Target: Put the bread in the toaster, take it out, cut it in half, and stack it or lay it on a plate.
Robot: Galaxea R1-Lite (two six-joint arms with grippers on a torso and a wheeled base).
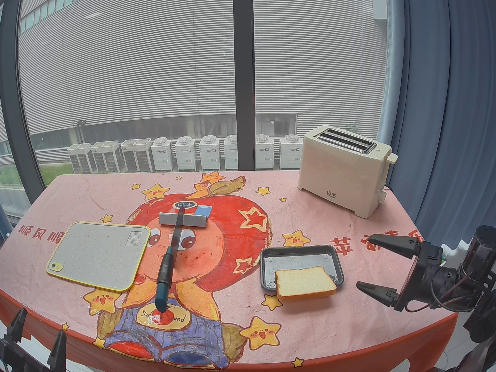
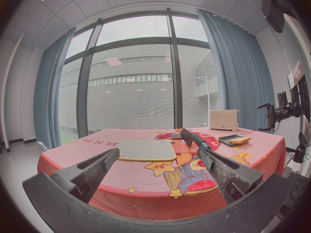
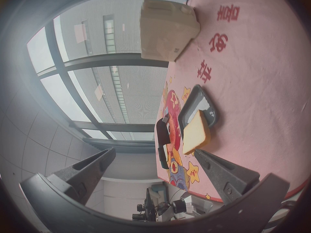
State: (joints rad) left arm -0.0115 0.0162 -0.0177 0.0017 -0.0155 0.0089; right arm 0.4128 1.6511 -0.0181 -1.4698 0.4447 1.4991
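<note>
The bread (image 1: 305, 283) is a single pale, untoasted slice. It lies flat across the near rim of a dark tray (image 1: 297, 257), partly in it and partly overhanging toward the counter (image 1: 361, 316). The toaster (image 1: 343, 171) stands well behind it at the far right corner, and as far as its top can be seen the slots look empty. I judge that the first step, getting the slice into the toaster, is not yet begun.

The right jaws are spread wide and hold nothing. They hang beside the counter's near right corner, turned on their side and pointing toward the slice, close to it but apart from it. The left jaws are also wide and empty, low at the near left edge of the counter. They are well away from the cutting board (image 1: 98, 254) and from the knife (image 1: 166, 272), whose blade leans on a small rest (image 1: 183, 218).

The next move probably belongs to the right arm. It should slide in at the slice's height, close on its nearest edge without crushing the soft crumb, and lift it off the rim. The slice must then be turned upright and lined up with a slot before it is let go.
</note>
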